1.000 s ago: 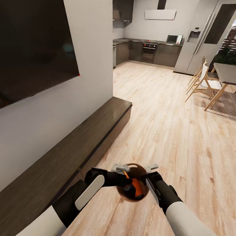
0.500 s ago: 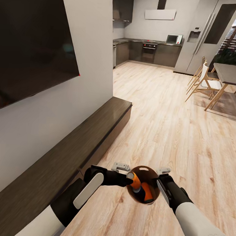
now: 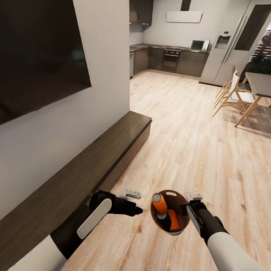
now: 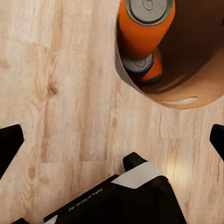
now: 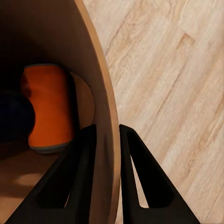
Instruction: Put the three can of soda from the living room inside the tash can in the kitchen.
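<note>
Ahead of me the kitchen (image 3: 173,54) sits at the far end of the plank floor (image 3: 197,145), with the long dark bench (image 3: 83,172) and wall TV (image 3: 36,58) on my left. Over the last second the trash can (image 3: 179,227) has slid from between my two arms toward the right one, and my left gripper (image 3: 132,202) has come away from it, so the load is now carried on one side and I judge the carry to the kitchen can go on. The bin hangs low in front of me over the floor, with two orange soda cans (image 3: 161,203) and the dark blue soda can (image 4: 138,64) inside. My right gripper (image 5: 106,140) is pinched on the bin's wall, one finger inside, one outside. The left gripper is spread wide and holds nothing, its arm bent beside the bin.
</note>
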{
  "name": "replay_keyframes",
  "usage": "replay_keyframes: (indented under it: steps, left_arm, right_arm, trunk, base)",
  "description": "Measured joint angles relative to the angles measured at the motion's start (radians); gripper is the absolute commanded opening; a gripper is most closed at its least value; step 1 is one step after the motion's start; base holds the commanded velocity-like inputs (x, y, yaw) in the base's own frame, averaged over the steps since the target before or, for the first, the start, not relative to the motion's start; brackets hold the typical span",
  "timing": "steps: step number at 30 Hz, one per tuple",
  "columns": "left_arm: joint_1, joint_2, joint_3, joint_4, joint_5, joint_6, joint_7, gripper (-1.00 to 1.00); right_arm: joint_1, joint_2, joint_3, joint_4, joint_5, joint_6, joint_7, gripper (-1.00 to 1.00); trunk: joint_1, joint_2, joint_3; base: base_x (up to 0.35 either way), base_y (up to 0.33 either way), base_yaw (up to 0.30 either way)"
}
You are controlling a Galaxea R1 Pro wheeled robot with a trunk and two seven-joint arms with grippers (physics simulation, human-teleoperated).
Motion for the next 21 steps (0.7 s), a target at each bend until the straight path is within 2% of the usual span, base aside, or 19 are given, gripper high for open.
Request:
replay_keyframes:
  steps: [7,13,15,17,21]
  left_arm:
    - [-0.002,0.026,0.003,0.036,0.001,-0.001,0.021,1.00]
    - [-0.009,0.022,0.003,0.186,0.000,-0.009,0.076,1.00]
    - [-0.012,0.020,0.003,0.229,0.000,-0.011,0.080,1.00]
    - [-0.024,0.018,0.003,0.309,-0.001,-0.026,0.085,1.00]
    - [-0.050,0.013,0.000,0.400,-0.002,-0.064,0.086,1.00]
  right_arm:
    - [0.000,-0.015,-0.001,0.000,-0.007,0.001,-0.001,-1.00]
    - [-0.004,-0.018,-0.017,0.000,-0.009,0.005,0.038,-1.00]
    - [-0.008,-0.018,-0.026,0.000,-0.019,0.007,0.054,-1.00]
    - [-0.014,-0.018,-0.036,0.001,-0.012,0.011,0.068,-1.00]
    - [-0.021,-0.018,-0.040,0.002,-0.009,0.013,0.074,-1.00]
  trunk:
    - [0.000,0.000,0.000]
    - [0.000,0.000,0.000]
    - [0.000,0.000,0.000]
    - [0.000,0.000,0.000]
    - [0.000,0.000,0.000]
  base:
    - [0.000,0.000,0.000]
    - [0.000,0.000,0.000]
    - [0.000,0.000,0.000]
    - [0.000,0.000,0.000]
    - [0.000,0.000,0.000]
